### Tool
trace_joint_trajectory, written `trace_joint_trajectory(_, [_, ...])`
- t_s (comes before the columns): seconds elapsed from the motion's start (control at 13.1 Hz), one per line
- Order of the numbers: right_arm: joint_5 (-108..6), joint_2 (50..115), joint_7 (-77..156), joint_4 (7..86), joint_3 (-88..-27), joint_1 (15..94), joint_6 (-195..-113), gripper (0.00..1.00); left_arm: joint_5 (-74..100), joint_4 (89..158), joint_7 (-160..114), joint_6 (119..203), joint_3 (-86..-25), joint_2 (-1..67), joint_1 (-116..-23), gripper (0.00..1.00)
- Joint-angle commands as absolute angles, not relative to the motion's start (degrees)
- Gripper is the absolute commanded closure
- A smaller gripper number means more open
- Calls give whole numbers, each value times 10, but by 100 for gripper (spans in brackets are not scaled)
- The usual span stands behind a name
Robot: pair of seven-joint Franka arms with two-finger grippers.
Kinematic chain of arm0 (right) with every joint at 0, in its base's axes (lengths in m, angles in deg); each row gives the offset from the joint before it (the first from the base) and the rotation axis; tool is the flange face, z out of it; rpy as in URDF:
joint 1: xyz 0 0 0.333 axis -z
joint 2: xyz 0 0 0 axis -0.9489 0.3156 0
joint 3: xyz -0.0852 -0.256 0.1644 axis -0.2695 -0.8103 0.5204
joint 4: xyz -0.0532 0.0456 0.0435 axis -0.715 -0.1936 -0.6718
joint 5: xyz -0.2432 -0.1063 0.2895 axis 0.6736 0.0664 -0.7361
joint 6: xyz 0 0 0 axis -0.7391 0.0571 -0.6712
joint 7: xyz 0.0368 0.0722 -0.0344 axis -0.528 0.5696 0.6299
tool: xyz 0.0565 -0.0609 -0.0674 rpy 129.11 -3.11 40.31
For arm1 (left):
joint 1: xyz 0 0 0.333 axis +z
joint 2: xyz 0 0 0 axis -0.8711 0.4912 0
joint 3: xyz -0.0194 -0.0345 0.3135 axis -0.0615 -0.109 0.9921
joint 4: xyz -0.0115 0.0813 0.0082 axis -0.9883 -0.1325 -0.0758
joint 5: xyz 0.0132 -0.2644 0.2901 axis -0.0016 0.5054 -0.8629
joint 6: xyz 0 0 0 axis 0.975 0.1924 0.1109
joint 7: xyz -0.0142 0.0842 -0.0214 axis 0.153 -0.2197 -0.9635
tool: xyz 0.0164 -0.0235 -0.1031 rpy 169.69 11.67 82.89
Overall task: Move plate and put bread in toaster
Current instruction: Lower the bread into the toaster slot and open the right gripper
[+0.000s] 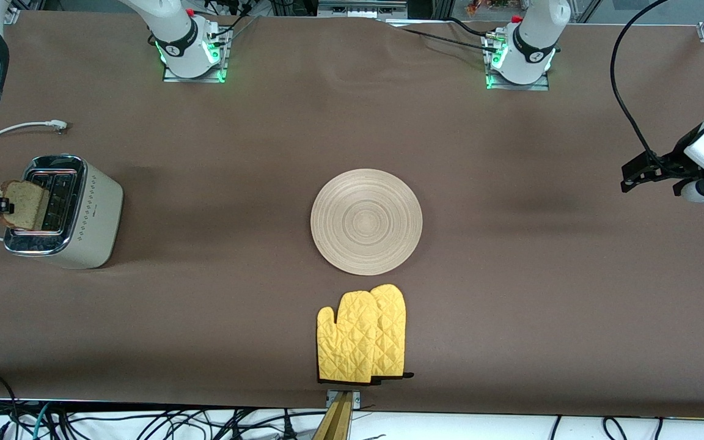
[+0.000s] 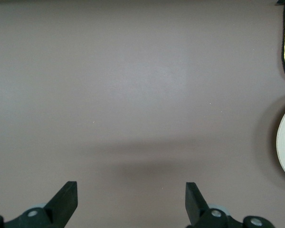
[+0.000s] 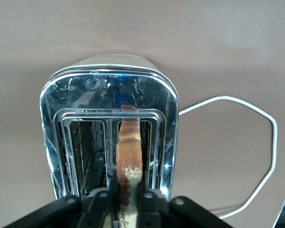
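Right gripper point(image 3: 123, 197) pinches the bread point(image 3: 128, 152) over the toaster point(image 1: 92, 214) slot; left gripper point(image 2: 130, 202) waits apart; next I lower straight.

Our right hand point(image 3: 126, 197) hangs over the toaster point(image 1: 65, 211), fingers pinching the bread's point(image 1: 22, 205) upper edge. Our left hand point(image 2: 130, 202) waits above the tabletop's point(image 1: 511, 256) left-arm end, fingers spread wide, holding nothing.

I see a brown cloth-covered surface point(image 1: 511, 275); black cables point(image 1: 144, 425) trail just below its near edge.
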State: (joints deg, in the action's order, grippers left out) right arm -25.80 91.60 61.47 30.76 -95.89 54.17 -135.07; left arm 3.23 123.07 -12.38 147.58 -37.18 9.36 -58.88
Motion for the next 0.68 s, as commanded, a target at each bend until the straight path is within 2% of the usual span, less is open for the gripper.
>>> trace_joint_trajectory(0.0, [-276,920,625,294,-961,547,-1351,0,43,1219,-125,1469,-375,97,-585,0])
trace_joint_trajectory(0.23, [-279,912,625,287,-961,546,-1348,0,43,1219,-124,1469,-375,97,-585,0])
trace_joint_trajectory(0.38, [-327,911,626,259,-959,539,-1338,0,43,1219,-125,1469,-375,98,-585,0])
trace_joint_trajectory(0.61, [-343,904,624,245,-958,489,-1314,0,42,1219,-124,1469,-375,97,-585,0])
